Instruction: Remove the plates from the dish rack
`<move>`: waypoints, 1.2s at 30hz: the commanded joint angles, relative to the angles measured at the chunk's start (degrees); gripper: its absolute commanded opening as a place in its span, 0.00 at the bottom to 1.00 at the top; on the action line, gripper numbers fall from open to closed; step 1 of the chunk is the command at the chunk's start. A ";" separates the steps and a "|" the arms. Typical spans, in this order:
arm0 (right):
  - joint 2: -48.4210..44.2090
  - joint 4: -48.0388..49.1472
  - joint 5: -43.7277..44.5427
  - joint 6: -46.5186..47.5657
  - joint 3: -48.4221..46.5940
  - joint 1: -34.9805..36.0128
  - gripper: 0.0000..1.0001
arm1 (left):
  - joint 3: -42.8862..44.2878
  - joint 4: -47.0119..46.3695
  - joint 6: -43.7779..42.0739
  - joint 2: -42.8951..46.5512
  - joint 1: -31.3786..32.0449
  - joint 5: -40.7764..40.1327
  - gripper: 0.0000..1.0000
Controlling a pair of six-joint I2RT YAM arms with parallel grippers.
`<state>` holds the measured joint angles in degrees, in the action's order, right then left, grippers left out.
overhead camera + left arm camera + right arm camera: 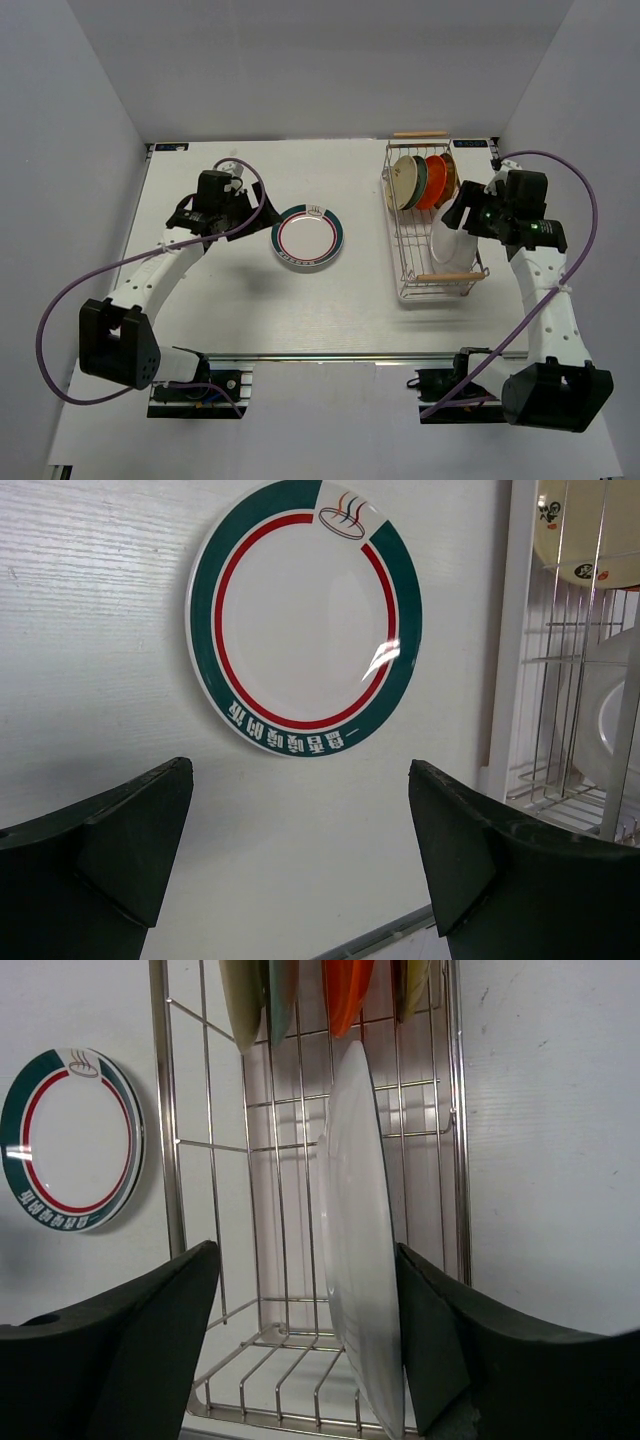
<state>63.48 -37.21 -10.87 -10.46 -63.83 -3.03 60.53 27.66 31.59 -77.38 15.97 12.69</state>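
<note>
Black and spread apart, the jaws of my right gripper stand on either side of a white plate that is upright and edge-on in the dish rack. The plate lies against the inner face of the finger at the lower right of the wrist frame, and the other finger is well clear of it, so I am not pinching it. Past it, at the top of that frame, four more plates stand in the wires: cream, teal, red-orange and yellow-brown. From above, the rack sits at the centre right of the table, a wooden handle at its near end. My left gripper is wide open and empty, hanging above the table just beside a green-rimmed plate lying flat at the centre of the overhead frame.
</note>
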 commanded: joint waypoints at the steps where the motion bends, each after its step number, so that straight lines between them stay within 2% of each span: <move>1: -0.12 2.76 -4.77 0.61 0.55 -1.45 0.72 | 0.99 -0.85 0.31 1.01 0.12 0.67 0.98; 4: 0.24 3.73 -7.05 1.05 1.08 -3.29 0.60 | 0.99 -1.64 0.31 0.83 0.12 1.28 0.98; 5: 0.41 3.99 -7.75 1.23 1.25 -3.65 0.48 | 1.16 -1.73 0.31 0.74 0.12 1.55 0.98; 6: 0.50 4.16 -8.63 1.58 1.52 -4.17 0.45 | 1.43 -1.73 0.22 0.57 0.12 1.81 0.98; 14: 2.00 6.26 -16.00 2.72 4.32 -10.32 0.31 | 2.75 -1.38 -0.39 -1.45 0.12 2.43 0.98; 18: 2.34 8.82 -20.22 2.20 5.65 -12.70 0.29 | 3.01 -2.26 -0.74 -2.42 0.12 3.92 0.98; 19: 2.61 9.17 -21.02 2.28 5.91 -13.14 0.24 | 3.27 -1.82 -0.74 -3.12 0.12 3.92 0.98; 30: 4.28 9.35 -30.16 6.06 6.53 -19.82 0.13 | 3.89 -2.43 -0.92 -3.82 0.12 4.98 0.98; 31: 4.37 9.35 -30.61 5.98 6.53 -20.00 0.06 | 4.07 -2.44 -0.83 -3.91 0.12 5.50 0.98; 32: 4.54 9.52 -32.26 6.32 6.62 -20.35 0.03 | 4.15 -2.52 -0.83 -4.00 0.12 5.59 0.98; 36: 5.33 9.53 -37.54 6.85 6.27 -21.76 0.00 | 4.07 -2.35 -0.75 -3.91 0.12 5.68 0.98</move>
<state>68.49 -29.91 -44.10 -7.01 -57.25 -23.31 62.63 26.39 31.11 -82.02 15.97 17.23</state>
